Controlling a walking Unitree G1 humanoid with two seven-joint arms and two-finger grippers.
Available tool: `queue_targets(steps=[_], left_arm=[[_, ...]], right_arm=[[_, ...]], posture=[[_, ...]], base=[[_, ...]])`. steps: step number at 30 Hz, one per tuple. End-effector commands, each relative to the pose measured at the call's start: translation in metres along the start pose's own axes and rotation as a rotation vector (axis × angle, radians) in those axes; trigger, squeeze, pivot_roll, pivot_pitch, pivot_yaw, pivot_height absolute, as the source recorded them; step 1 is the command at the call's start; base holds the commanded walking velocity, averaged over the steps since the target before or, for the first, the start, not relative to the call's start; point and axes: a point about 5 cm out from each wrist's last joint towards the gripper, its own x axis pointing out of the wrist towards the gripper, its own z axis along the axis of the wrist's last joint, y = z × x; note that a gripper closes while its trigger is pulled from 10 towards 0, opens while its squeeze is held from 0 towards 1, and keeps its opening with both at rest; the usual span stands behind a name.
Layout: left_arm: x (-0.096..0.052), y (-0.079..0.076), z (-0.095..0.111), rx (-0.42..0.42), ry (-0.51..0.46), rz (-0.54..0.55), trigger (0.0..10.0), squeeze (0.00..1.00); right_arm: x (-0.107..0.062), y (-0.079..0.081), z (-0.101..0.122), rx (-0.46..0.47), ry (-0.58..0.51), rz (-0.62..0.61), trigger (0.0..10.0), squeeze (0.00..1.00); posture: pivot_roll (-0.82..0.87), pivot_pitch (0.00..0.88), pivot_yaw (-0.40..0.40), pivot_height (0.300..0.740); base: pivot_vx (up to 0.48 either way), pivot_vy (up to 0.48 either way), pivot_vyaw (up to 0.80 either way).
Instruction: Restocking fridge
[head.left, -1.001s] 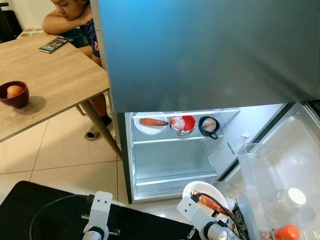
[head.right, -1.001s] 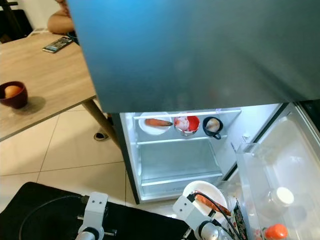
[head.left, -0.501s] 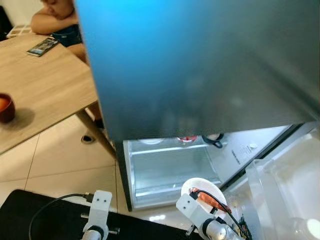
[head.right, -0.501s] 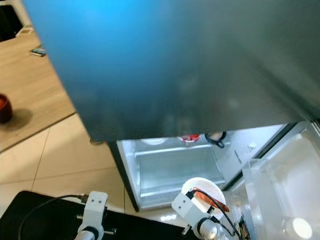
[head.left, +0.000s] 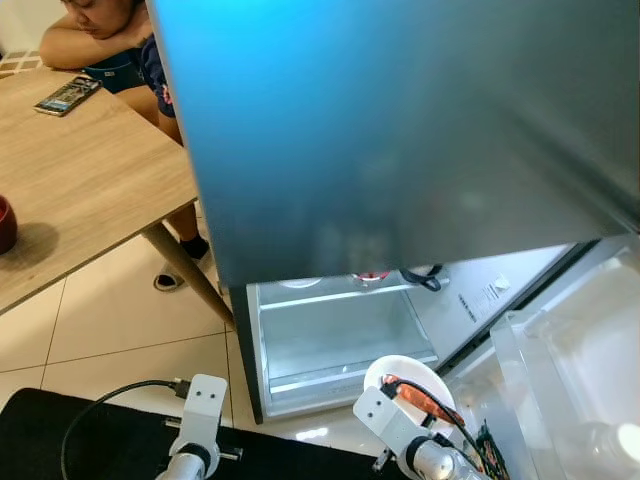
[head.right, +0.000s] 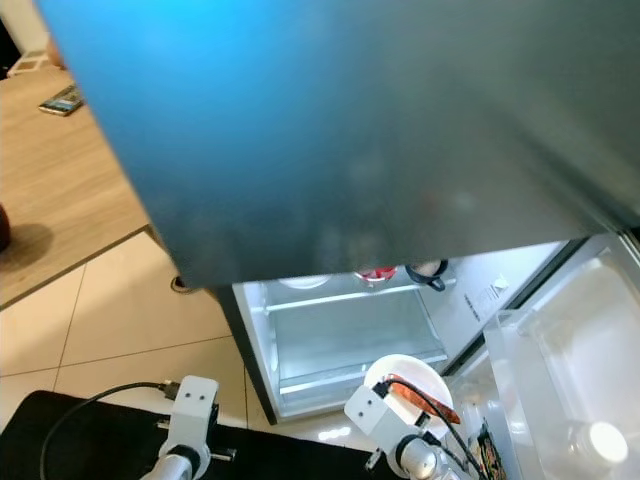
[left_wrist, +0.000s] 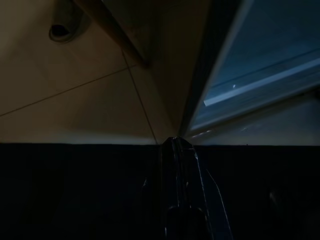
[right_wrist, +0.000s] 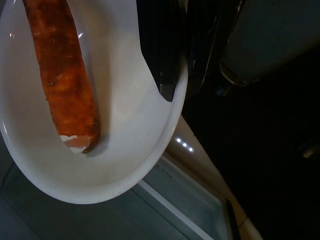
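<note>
Right wrist view: the right gripper (right_wrist: 177, 82) is pinching the rim of a white plate (right_wrist: 125, 165) with a carrot (right_wrist: 62, 75) on it, right in front of the open fridge (head.left: 340, 335). Left gripper (left_wrist: 177, 150) looks closed, idle.

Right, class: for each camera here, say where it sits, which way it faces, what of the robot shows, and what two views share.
Left eye view: head camera, looking down at the open fridge; both silver arms show.
Right eye view: the same, shifted slightly.
Left wrist view: on the left wrist, facing the floor beside the fridge; left gripper with fingers together.
Right wrist view: on the right wrist; right gripper clamps the white plate carrying a carrot.
Shared: plate and carrot show in the eye views too.
</note>
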Motion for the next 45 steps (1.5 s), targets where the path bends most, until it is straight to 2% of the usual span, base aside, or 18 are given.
queue_targets(steps=[1, 23, 45], left_arm=[[-0.0032, 0.0013, -0.0055, 0.000, 0.015, 0.000, 10.0, 0.00], [-0.0026, -0.0010, -0.0041, -0.022, 0.005, -0.008, 10.0, 0.00], [-0.0013, -0.0043, -0.0019, -0.028, -0.002, -0.022, 10.0, 0.00]], right_arm=[[-0.0017, 0.0029, -0.0046, 0.006, 0.010, 0.001, 10.0, 0.00], [-0.0019, 0.0026, -0.0051, 0.009, 0.010, 0.001, 10.0, 0.00], [-0.0027, 0.0002, -0.0064, 0.005, 0.011, -0.003, 10.0, 0.00]], posture=[[-0.09, 0.110, -0.030, 0.740], [-0.10, 0.103, -0.026, 0.740], [-0.10, 0.110, -0.031, 0.740]], base=[[0.000, 0.000, 0.00], [0.000, 0.000, 0.00], [-0.300, 0.000, 0.00]])
